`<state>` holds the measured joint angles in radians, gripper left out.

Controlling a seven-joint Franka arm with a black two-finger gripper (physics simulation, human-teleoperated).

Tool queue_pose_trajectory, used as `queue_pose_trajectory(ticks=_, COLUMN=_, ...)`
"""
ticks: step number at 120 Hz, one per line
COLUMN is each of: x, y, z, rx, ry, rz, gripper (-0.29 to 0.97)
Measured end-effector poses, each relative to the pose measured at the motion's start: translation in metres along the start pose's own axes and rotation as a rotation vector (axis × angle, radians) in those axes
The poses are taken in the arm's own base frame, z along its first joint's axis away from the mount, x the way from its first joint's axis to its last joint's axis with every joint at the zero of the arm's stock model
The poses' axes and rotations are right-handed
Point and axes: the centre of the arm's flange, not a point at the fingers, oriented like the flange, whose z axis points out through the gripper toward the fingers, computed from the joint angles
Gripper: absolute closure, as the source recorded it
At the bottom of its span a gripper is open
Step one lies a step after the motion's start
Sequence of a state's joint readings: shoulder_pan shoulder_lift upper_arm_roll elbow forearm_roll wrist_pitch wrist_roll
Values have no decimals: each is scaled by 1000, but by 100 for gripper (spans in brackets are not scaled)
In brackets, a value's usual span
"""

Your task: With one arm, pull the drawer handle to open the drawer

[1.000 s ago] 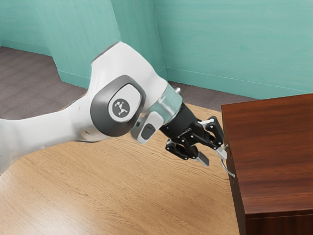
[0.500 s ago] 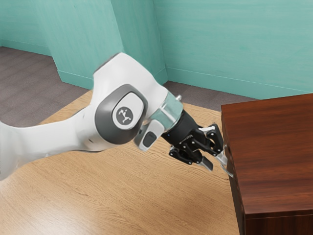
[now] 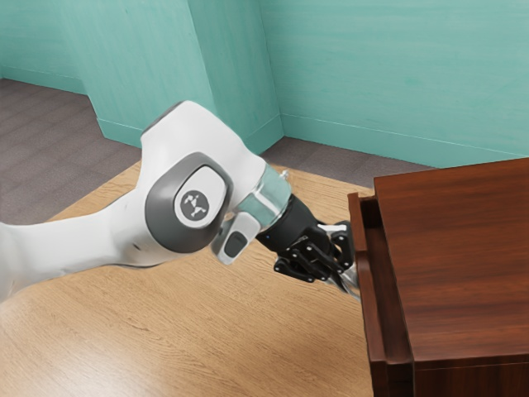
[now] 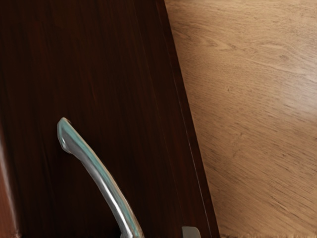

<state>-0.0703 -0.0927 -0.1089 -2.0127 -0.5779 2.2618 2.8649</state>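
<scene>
Reaching in from the exterior view's left: a white arm [image 3: 190,207], stretched low over the pale wooden counter [image 3: 165,331], with the black jaws right up against the front of the drawer [image 3: 372,314]. Standing at the exterior view's right, on that counter: a dark reddish-brown cabinet [image 3: 463,248]. Sticking out from the cabinet body toward the arm: the drawer, partly open, with a dark slot showing between its front panel and the cabinet's top. Mounted on the front panel, just at the jaws: the drawer handle [image 3: 353,287], a slim silvery bar, mostly covered there by the hand. From the wrist view, close up: the same dark drawer front [image 4: 99,59], its straight edge running beside the light counter [image 4: 257,124]. Curving across that front toward the hand: the metal handle [image 4: 99,173], one end fixed to the wood, the other passing out under the camera. Cannot tell whether the jaws are clamped on the handle or merely sit around it.
</scene>
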Motion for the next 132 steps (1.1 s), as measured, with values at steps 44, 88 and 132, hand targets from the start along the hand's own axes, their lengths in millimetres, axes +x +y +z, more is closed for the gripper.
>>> queue_pose_trajectory(ticks=44, x=12, y=35, z=-28, rx=-7, ry=-29, rz=-28, gripper=74)
queue_pose_trajectory(ticks=88, x=15, y=89, z=-74, rx=17, ry=-84, rz=-112, gripper=74)
queue_pose_trajectory(ticks=132, x=20, y=112, z=-86, rx=35, ry=-88, rz=-140, gripper=73)
